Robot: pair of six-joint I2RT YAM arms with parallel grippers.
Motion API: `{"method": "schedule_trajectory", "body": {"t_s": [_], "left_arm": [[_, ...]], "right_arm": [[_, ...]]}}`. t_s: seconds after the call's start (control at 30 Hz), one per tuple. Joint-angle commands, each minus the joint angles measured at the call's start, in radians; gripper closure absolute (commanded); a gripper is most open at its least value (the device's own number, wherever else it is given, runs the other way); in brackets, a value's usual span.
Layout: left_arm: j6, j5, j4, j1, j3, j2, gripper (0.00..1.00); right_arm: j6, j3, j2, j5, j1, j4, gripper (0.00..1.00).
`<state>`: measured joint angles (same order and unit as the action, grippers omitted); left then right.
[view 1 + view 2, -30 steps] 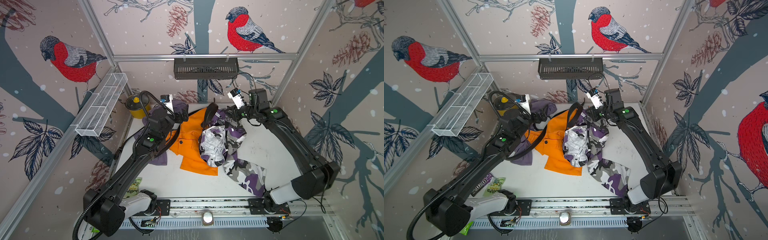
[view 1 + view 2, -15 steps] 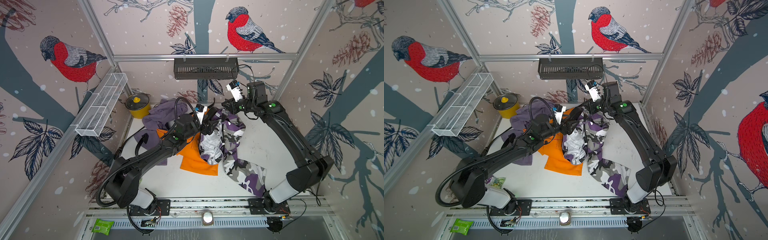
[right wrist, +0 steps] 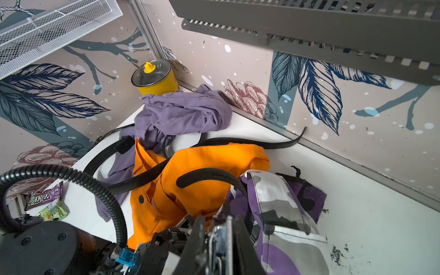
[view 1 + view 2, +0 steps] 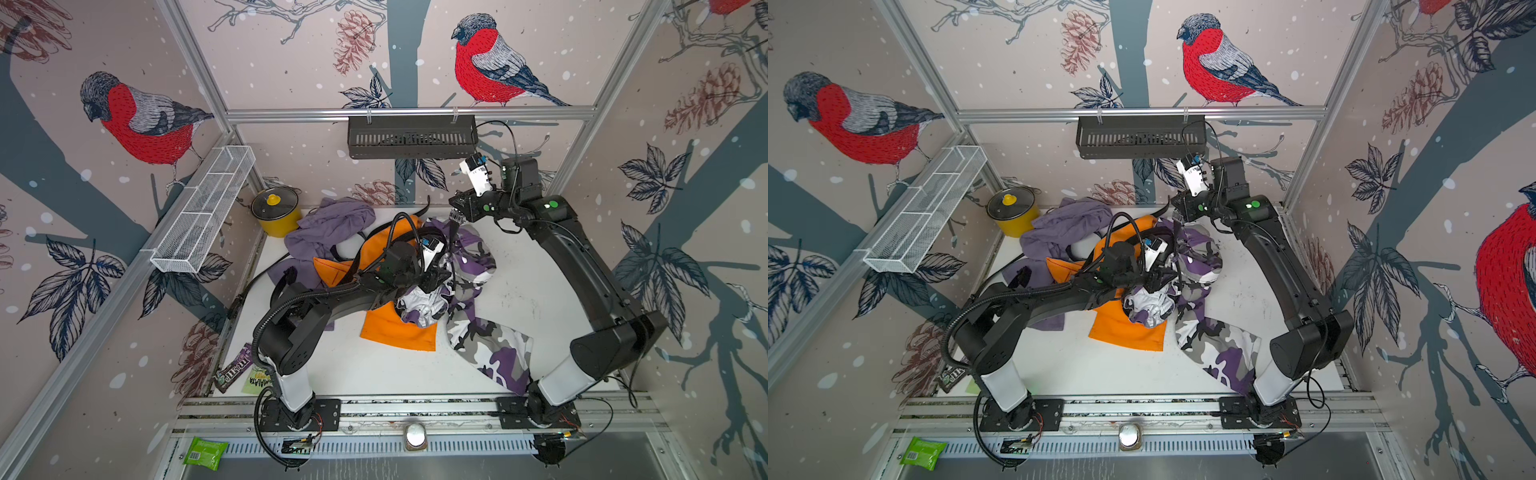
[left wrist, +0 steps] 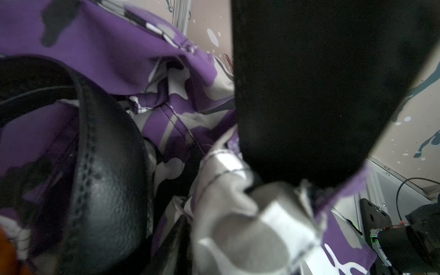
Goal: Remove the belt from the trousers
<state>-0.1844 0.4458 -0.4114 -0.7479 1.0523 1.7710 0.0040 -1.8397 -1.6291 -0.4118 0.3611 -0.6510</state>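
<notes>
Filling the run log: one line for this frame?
left tool: at camo trousers, grip unclear | right tool: shut on belt buckle | belt: not yet free

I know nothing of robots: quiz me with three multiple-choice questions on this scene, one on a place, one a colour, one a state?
1. Where is the yellow pot? A) far left corner B) near front edge C) held aloft
2. What colour is the belt in the camouflage trousers? A) brown B) black C) white
3. The right gripper is A) wide open B) out of view C) shut on the belt

Answers: 1 A, it stands tucked in that corner; 2 B, a black strap; 3 C, it clamps the belt's metal end.
</notes>
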Motion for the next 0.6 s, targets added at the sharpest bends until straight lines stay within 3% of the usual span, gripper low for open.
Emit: {"method": "schedule_trajectory", "body": {"t_s": [0.0, 0.03, 0.1, 0.27, 0.57], "left_arm": [[-0.042, 0.015, -0.001, -0.014, -0.040, -0.047, 0.34], [-0.059, -0.011, -0.032, -0.015, -0.070, -0.092, 0.24], [-0.082, -0.076, -0.090, -0.015, -0.131, -0.193, 0.16], [-0.112, -0.249, -0.131, -0.015, -0.170, -0.371, 0.16], [-0.206, -0.282, -0.089, -0.028, 0.042, -0.214, 0.19]], "right_arm": [[0.017, -0.015, -0.006, 0.010, 0.000, 0.085, 1.00], [0.018, -0.014, -0.008, 0.013, 0.002, 0.083, 1.00], [0.016, -0.009, -0.008, 0.024, 0.008, 0.080, 1.00], [0.026, 0.004, -0.012, 0.046, 0.025, 0.089, 1.00], [0.069, 0.019, -0.012, 0.072, 0.056, 0.127, 1.00]]}}
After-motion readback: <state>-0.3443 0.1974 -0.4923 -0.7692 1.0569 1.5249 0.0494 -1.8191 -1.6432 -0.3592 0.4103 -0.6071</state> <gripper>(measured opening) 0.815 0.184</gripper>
